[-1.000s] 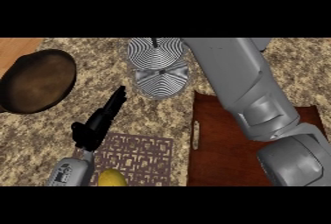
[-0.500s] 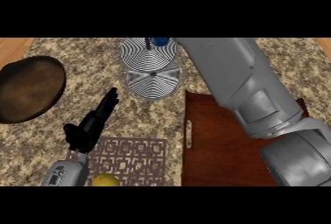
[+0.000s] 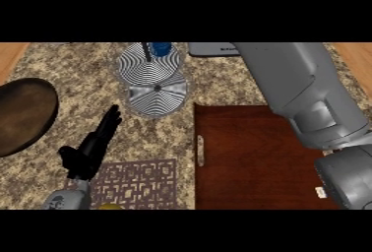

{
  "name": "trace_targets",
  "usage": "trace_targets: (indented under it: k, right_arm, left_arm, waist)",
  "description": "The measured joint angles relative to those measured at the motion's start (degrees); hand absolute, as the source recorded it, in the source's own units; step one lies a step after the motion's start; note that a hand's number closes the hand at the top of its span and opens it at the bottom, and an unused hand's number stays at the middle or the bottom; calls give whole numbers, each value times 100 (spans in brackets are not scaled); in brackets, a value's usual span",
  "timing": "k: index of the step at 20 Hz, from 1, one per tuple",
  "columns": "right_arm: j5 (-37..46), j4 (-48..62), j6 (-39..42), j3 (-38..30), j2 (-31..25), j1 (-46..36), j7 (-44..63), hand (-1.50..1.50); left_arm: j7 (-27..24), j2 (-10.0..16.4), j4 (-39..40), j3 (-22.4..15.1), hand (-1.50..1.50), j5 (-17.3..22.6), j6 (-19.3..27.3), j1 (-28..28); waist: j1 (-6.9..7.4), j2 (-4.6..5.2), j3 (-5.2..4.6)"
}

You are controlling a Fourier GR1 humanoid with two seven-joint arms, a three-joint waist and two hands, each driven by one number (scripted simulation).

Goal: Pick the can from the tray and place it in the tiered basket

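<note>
Fig., head view. Blue can (image 3: 161, 47) shows at top tier of basket (image 3: 149, 74), upper centre of tabletop (image 3: 65, 64), well apart from tray (image 3: 247, 157). R forearm (image 3: 305, 93) crosses tray's corner; I can't see R hand. L hand (image 3: 91, 147): fingers straight, holding nothing, beside mat (image 3: 138, 182).

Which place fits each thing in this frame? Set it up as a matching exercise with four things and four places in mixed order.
Things:
1. blue can
2. wooden tray
3. dark brown frying pan
4. left hand

Places:
A. at the view's left edge
B. at the far tier of the tiered basket
C. right side of the counter, partly under the right forearm
D. just beyond the patterned mat, fingers straight

Pairs: 1-B, 2-C, 3-A, 4-D
</note>
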Motion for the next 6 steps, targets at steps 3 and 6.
trace_targets:
  k: [3,6]
  right_arm:
    - [-9,-531,1,9,-172,314,44,-150]
    - [-53,-1067,92,60,-302,733,66,-150]
  left_arm:
    - [37,32,-56,70,0,41,21,116]
    - [62,54,-87,151,0,74,70,198]
  waist:
    - [-150,-62,7]
    - [-319,-122,14]
